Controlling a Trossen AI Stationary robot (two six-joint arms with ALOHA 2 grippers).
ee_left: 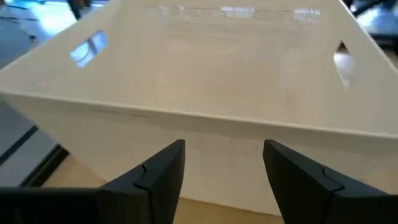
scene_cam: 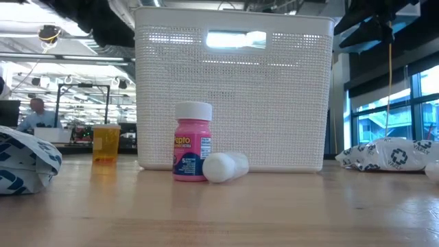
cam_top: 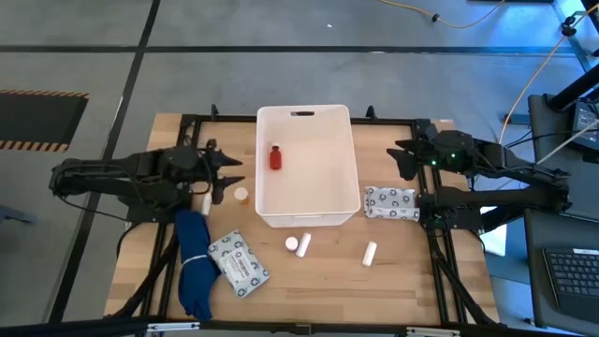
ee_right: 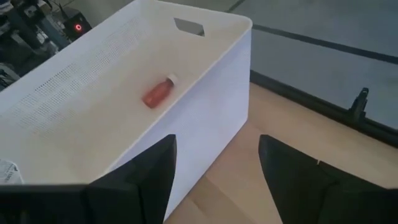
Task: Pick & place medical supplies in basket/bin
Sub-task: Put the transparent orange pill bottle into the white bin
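Observation:
The white bin (cam_top: 307, 215) stands mid-table with its dark handle slot in the far wall. A red bottle (cam_top: 275, 157) lies on its floor, also seen in the right wrist view (ee_right: 157, 93). My left gripper (cam_top: 229, 174) hovers open just left of the bin, facing its wall (ee_left: 205, 134). My right gripper (cam_top: 401, 157) is open to the right of the bin, near the far right corner (ee_right: 239, 37). An orange vial (cam_top: 241, 195) stands by the bin's near left corner. A pink bottle (scene_cam: 192, 140) and a white cylinder (scene_cam: 225, 167) sit before the near wall.
A white grey-printed packet (cam_top: 238, 263) and a blue cloth (cam_top: 194, 262) lie at the near left. Another packet (cam_top: 390, 203) lies right of the bin, below the right arm. A white cylinder (cam_top: 370, 252) lies on the near right. Bare wood shows along the near edge.

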